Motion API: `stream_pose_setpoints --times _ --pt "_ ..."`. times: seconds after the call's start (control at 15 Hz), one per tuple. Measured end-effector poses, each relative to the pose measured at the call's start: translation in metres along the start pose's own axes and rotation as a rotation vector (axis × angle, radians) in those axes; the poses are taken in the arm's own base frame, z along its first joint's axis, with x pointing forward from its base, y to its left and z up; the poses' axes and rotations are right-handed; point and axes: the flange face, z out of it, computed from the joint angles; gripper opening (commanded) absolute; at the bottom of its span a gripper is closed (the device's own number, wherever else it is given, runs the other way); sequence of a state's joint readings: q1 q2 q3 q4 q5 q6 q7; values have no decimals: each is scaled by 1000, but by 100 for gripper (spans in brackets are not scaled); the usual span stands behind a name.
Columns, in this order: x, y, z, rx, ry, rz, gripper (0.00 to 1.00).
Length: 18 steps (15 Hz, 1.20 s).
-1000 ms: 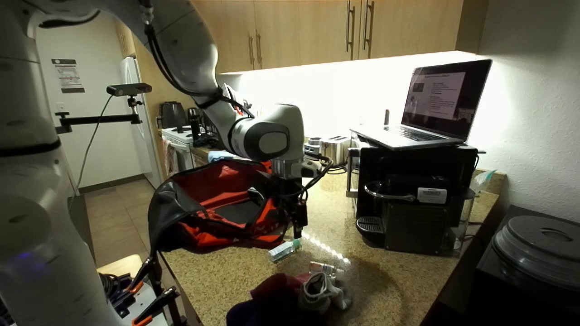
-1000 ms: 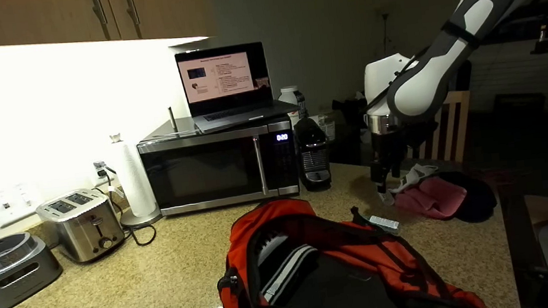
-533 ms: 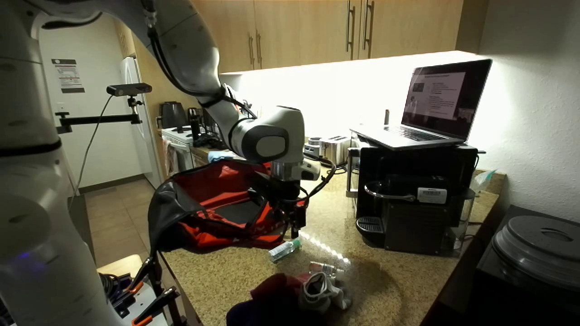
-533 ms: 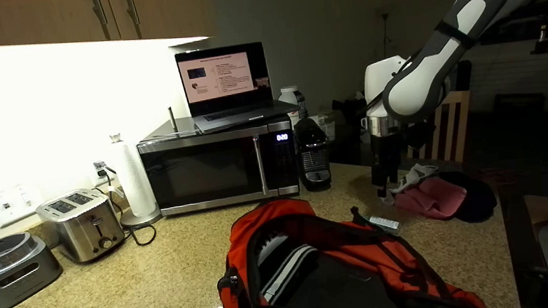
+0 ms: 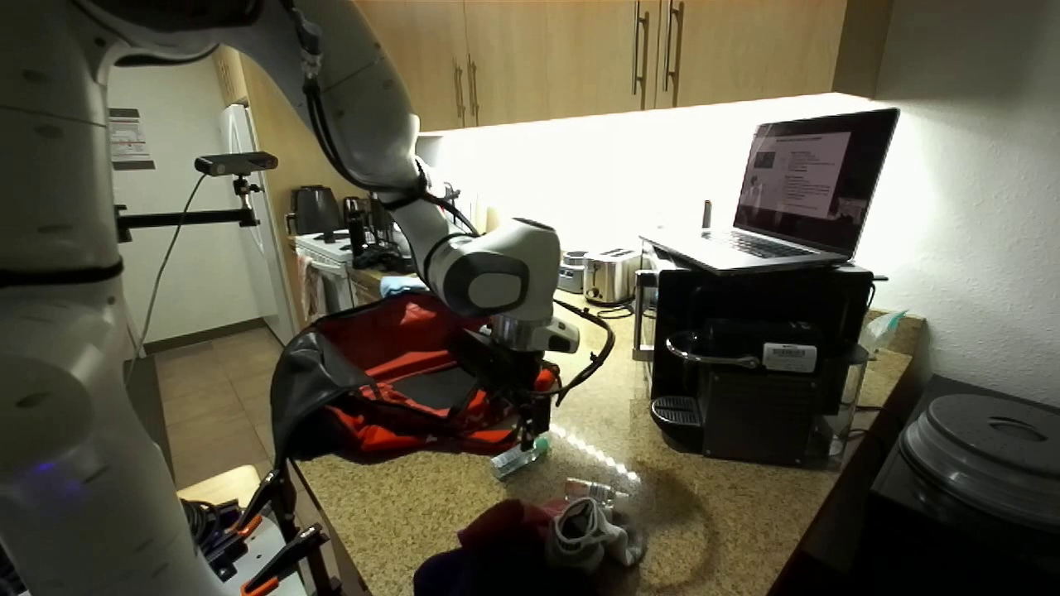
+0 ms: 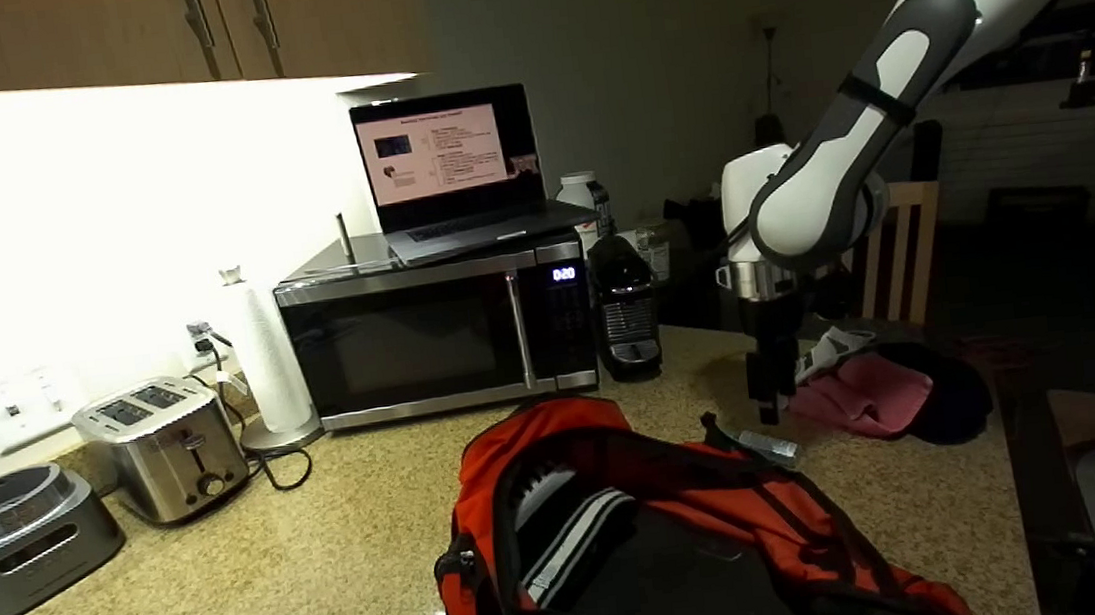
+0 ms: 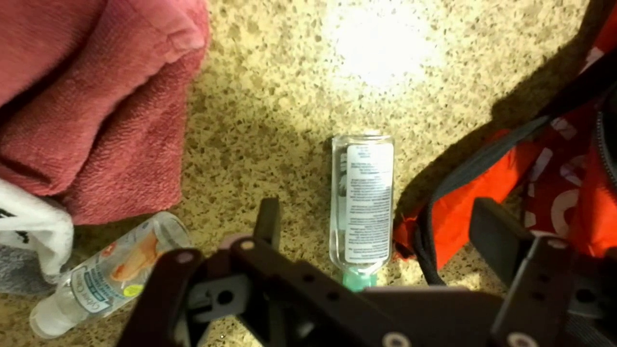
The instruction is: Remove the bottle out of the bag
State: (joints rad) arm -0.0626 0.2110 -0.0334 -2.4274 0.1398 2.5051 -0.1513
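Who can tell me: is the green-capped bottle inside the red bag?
No: in the wrist view, the green-capped bottle lies on the counter, outside the red bag.

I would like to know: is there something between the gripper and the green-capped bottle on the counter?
Nothing visible stands between the open gripper and the bottle below it. In the wrist view, though, the bag lies close beside the bottle's right side, under one finger, which may press on it when lowered.
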Motion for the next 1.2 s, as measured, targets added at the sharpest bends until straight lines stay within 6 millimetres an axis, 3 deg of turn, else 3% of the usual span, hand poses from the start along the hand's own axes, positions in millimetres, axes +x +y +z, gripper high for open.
stream_pose_setpoints --times 1.2 --pt "22 5 49 13 -98 1 100"
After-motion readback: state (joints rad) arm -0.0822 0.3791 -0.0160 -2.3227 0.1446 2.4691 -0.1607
